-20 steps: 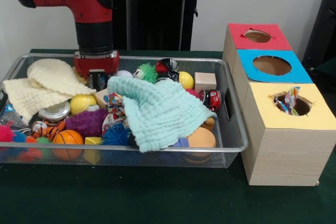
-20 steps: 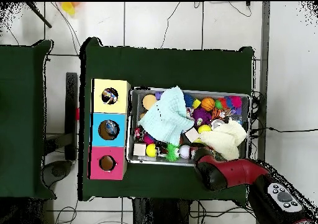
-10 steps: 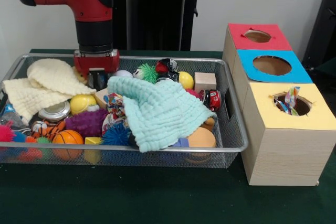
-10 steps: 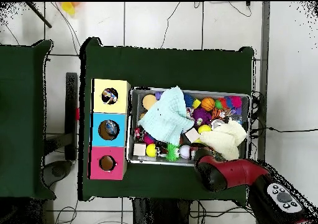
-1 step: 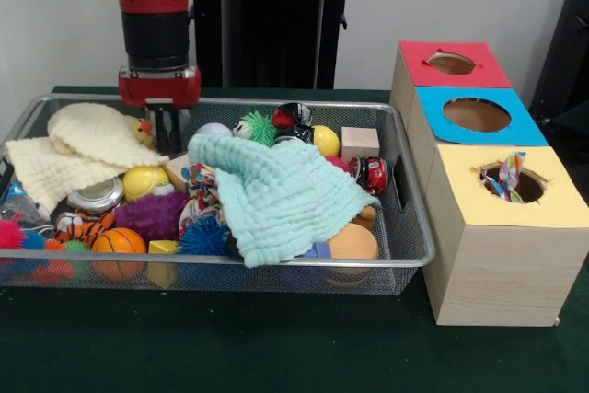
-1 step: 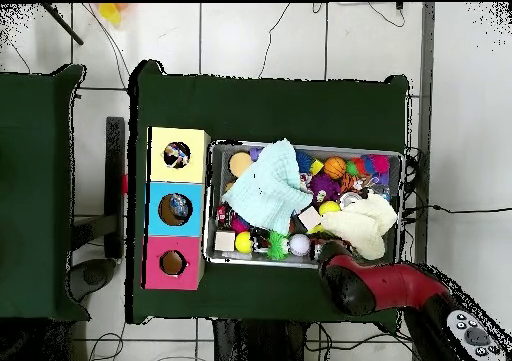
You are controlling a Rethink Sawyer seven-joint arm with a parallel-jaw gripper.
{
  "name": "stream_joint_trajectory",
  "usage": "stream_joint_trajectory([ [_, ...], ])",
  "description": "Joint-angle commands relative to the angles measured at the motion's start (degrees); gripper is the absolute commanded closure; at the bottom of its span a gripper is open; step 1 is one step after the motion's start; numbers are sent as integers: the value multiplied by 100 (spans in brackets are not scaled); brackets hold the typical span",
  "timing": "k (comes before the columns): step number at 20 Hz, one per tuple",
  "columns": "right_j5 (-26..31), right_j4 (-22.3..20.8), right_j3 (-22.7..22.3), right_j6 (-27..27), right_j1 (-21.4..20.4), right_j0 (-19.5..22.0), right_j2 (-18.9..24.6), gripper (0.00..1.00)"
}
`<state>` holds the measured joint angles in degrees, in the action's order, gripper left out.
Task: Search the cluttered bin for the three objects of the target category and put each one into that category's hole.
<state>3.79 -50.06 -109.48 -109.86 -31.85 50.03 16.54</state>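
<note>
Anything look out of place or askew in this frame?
One thing: a colorful item sticks up out of the yellow box's hole rather than sitting fully inside. In the wire bin, the mint cloth is draped over several toys, hiding them.

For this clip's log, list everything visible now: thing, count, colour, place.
Bin: one, wire mesh, on green table.
Mint cloth: one, draped over toys mid-bin.
Cream cloth: one, bin's left end.
Wooden cube: one, tan, back right of bin.
Basketball: one, orange, front left.
Purple fuzzy toy: one, behind the basketball.
Green spiky ball: one, back middle.
Box: one, wooden, right of bin, with red, blue and yellow holes.
Gripper: one, red and black, over the bin's back left.
</note>
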Motion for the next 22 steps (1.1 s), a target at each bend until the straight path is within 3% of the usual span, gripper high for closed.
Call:
stream_joint_trajectory([
  [1, 2189, 1114, -965, 1112, -1383, 539, 1068, 100],
  [14, 2245, 883, -860, 965, -1104, 803, 1428, 100],
  [17, 2202, 759, -856, 957, -1205, 736, 1425, 100],
  [18, 2220, 783, -862, 929, -1184, 770, 1446, 0],
  [22, 2069, 697, -855, 852, -1183, 760, 1420, 0],
])
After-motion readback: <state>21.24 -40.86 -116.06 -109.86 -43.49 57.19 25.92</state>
